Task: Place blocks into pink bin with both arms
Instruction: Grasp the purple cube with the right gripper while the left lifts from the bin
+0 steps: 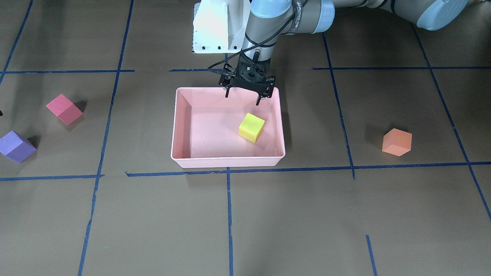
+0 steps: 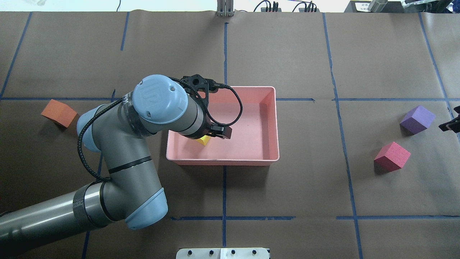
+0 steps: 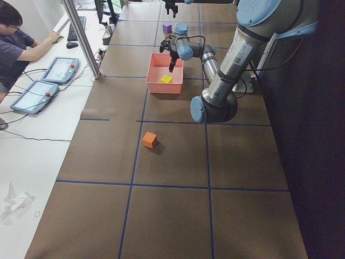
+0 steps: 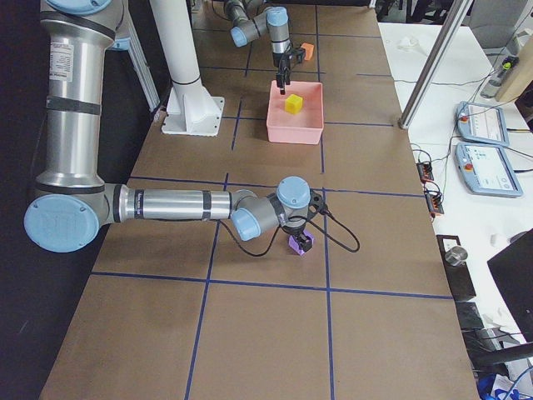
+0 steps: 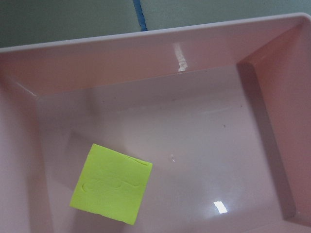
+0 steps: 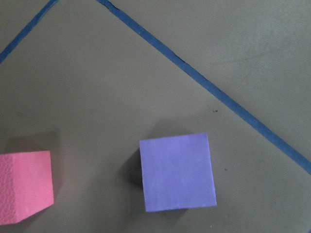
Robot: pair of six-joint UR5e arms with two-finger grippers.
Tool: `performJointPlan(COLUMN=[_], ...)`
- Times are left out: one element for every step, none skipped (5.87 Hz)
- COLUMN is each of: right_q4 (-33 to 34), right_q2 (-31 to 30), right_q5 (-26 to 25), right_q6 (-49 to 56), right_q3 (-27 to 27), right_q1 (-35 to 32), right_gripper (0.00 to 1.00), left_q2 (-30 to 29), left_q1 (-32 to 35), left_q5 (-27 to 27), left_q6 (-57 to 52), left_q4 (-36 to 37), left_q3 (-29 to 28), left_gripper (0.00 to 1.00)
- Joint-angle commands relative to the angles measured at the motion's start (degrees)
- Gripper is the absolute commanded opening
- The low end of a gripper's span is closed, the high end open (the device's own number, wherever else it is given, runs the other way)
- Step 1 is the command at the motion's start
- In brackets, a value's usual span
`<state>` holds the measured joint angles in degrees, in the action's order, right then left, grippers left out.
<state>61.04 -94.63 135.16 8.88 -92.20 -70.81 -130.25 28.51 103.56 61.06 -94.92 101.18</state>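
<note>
Currently, the left gripper hangs over the inside of the pink bin. Its fingers are spread apart and hold nothing. The yellow block lies on the bin floor below them, in the half nearer the robot's left, turned slightly askew to the walls and touching none.

Three blocks sit on the tabletop outside the bin. The orange block is well apart on the robot's left. The red-pink block and the purple block are near each other on the robot's right.

The right gripper is positioned over the purple block. Its fingers are spread; the right wrist view shows the block from above with no fingers in frame.
</note>
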Motion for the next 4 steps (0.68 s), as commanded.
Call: performJointPlan(right_q4=[-0.49,-0.49,-0.49,-0.49], right_q2=[3.74,4.88,6.02,6.12], right_q5=[-2.96,-4.01,-4.20,-5.07], right_q6=[0.08,0.00,-0.09,-0.53], right_q3=[4.12,5.44,7.37,8.00], right_q1=[2.51,3.56,4.53,6.19], right_gripper=[1.00,1.00,1.00,1.00], left_q2=[0.00,0.00,0.78,0.88], left_q1=[-0.12,-0.12,-0.12,-0.12], left_q5=[-0.03,-0.03,-0.03,-0.03], left_q6=[0.02,0.02,-0.15,-0.24], left_q4=[0.00,0.00,0.00,0.00], left_q3=[0.07,-0.02,0.41,0.33], left_gripper=[1.00,1.00,1.00,1.00])
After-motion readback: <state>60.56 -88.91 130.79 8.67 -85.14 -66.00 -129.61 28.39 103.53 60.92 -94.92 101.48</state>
